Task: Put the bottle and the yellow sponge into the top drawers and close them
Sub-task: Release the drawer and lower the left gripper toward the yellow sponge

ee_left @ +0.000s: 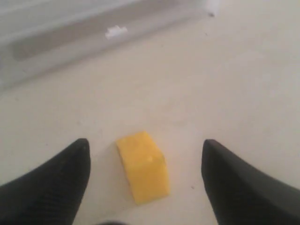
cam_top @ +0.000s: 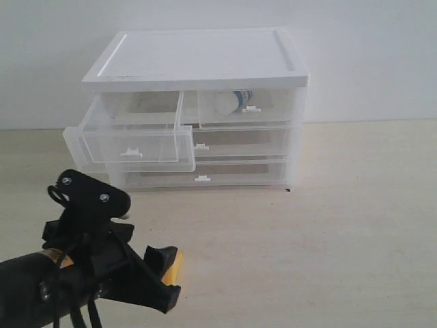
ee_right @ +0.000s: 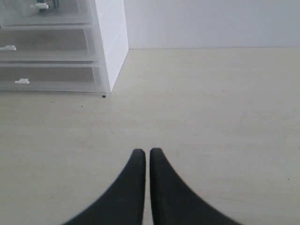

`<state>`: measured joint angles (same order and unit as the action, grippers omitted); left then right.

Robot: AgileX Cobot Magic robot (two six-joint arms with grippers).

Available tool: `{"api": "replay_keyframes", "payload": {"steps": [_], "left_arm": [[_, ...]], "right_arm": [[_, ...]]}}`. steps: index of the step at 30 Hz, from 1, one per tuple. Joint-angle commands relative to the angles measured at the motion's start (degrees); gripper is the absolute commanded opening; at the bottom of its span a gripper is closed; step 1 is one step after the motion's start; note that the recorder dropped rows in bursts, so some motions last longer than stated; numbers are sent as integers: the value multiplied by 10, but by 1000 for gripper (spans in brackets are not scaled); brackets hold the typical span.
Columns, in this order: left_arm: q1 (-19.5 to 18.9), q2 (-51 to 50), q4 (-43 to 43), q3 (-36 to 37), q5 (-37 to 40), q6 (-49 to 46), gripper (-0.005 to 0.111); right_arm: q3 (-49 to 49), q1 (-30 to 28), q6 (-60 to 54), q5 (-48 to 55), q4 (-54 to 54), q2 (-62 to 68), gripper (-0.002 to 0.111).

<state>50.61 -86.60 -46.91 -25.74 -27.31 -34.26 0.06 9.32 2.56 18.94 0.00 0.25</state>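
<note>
Pale wood-grain table (cam_top: 355,225): carries everything listed below.
Clear plastic drawer cabinet (cam_top: 198,58): flat white top, standing at the back near the wall.
Clear half-width top-left drawer (cam_top: 136,140): white tab handle, open and jutting forward.
Clear half-width top-right drawer (cam_top: 273,113): shut flush.
Black left gripper (ee_left: 145,143): jaws spread wide, pinching nothing.
Black right gripper (ee_right: 147,152): jaws pressed together, empty, over bare table.
Yellow foam wedge sponge (ee_left: 143,173): on the table before the cabinet, between the left gripper's fingers, touching neither.
Squat teal-blue bottle (cam_top: 235,101): white cap, inside the top-right drawer; label too small to read.

No writing, label, brand, number or sign is legible in any view; the bottle (cam_top: 233,101), upper middle of the frame, shows only blur.
</note>
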Motion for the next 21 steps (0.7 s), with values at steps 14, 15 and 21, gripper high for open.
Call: {"api": "replay_keyframes", "payload": {"steps": [14,15,21], "left_arm": [[-3,-66,-451,-127,139,-462,69],[-6,-69,-481,-130,139,-492,69],[-29,-69,-530,-139,197,-631,69]], "right_arm": [[-1,-2,0,-5,-3,-2,1],[-1,-2,0,-5,-3,-2,1],[-1,-2,0,-5,-3,-2,1]]}}
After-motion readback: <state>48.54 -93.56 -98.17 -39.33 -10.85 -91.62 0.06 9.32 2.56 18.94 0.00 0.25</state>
